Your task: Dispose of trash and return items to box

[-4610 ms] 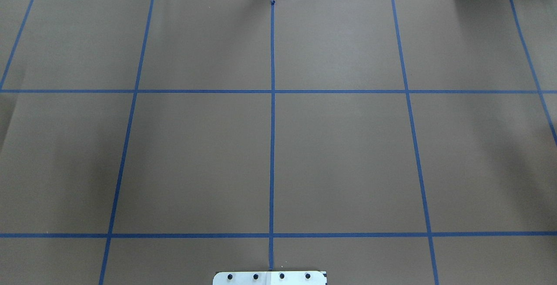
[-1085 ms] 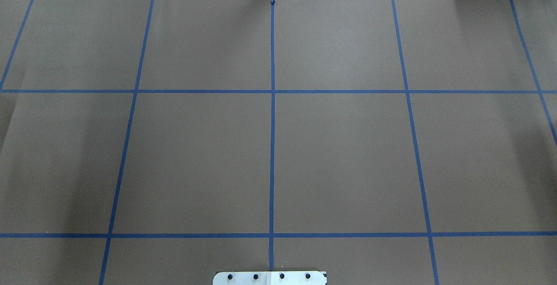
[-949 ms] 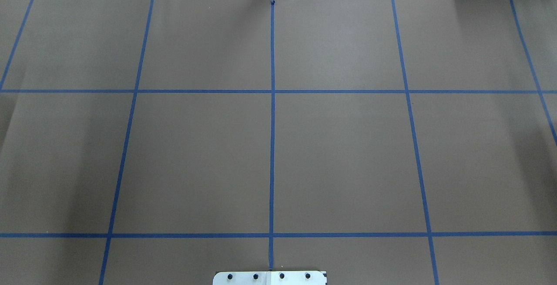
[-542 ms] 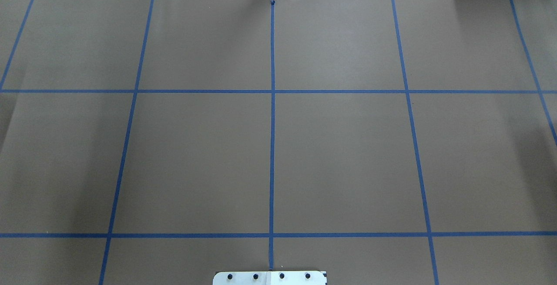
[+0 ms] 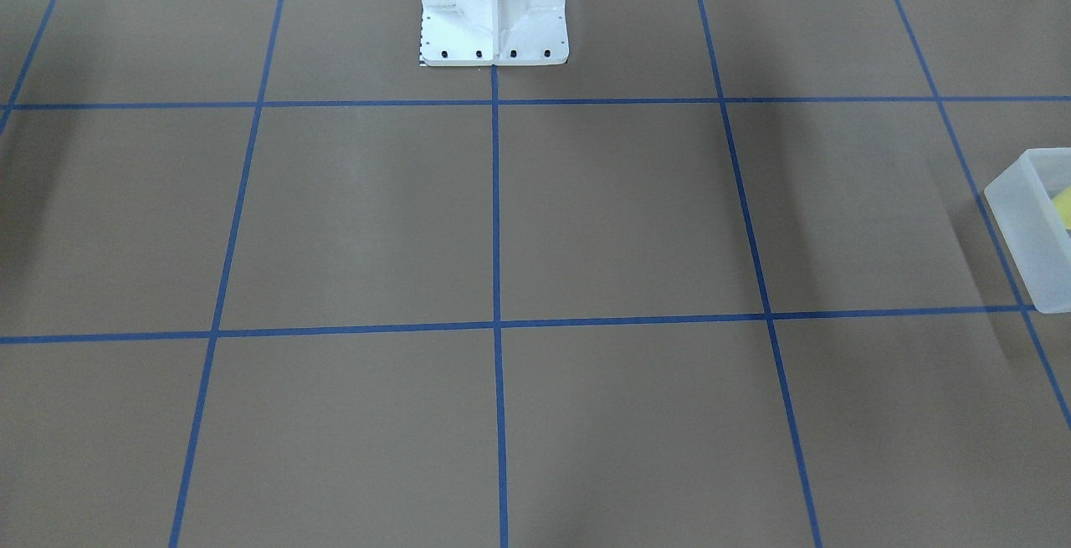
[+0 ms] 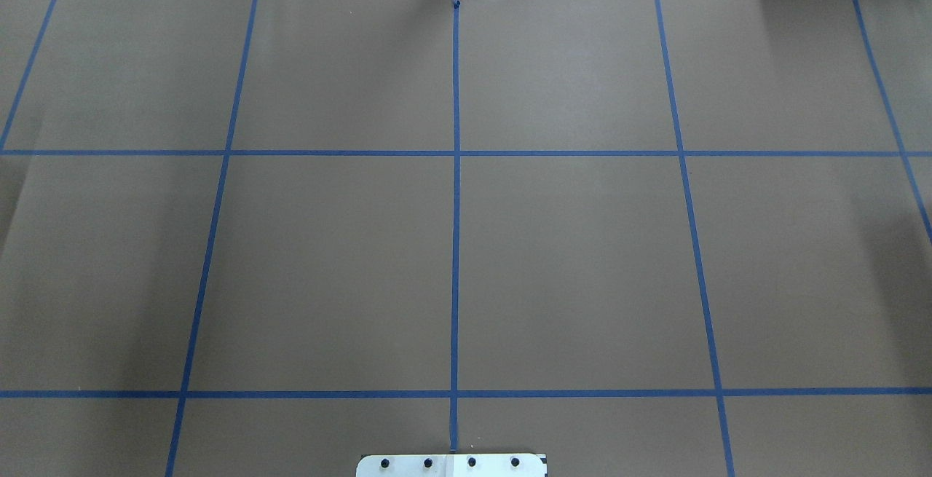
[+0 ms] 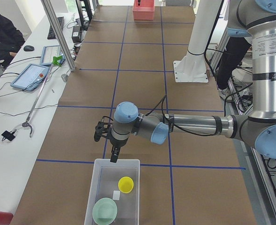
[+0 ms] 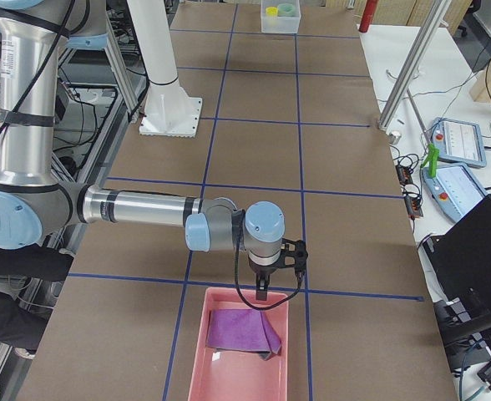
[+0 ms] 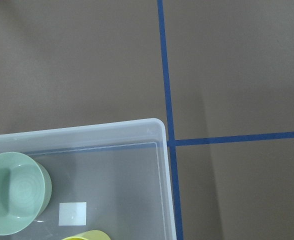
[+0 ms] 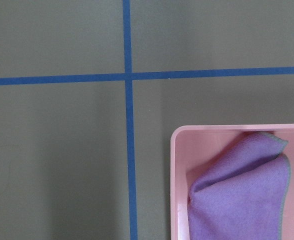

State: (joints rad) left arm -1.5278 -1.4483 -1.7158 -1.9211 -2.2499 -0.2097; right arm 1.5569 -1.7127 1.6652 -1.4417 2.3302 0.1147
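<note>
Over a brown-papered table (image 6: 582,258) gridded in blue tape (image 6: 456,244), the left gripper (image 7: 113,157) hung at the rim of a clear box (image 7: 117,161) holding a green bowl (image 7: 105,210) and yellow cup (image 7: 126,184), the right gripper (image 8: 262,292) at a pink bin (image 8: 202,351) holding a purple cloth (image 8: 241,330), whether open or closed indiscernible; a descent seemed liable to clip a rim.

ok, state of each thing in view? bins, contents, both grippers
clear bin: upright, open-topped, loaded
green bowl: upright in clear bin, empty
yellow cup: upright in clear bin
white slip: flat on clear bin's floor
pink bin: open-topped, holds cloth
purple cloth: folded over, inside pink bin
left gripper: over clear bin's edge, fingers unclear
right gripper: over pink bin's edge, fingers unclear
</note>
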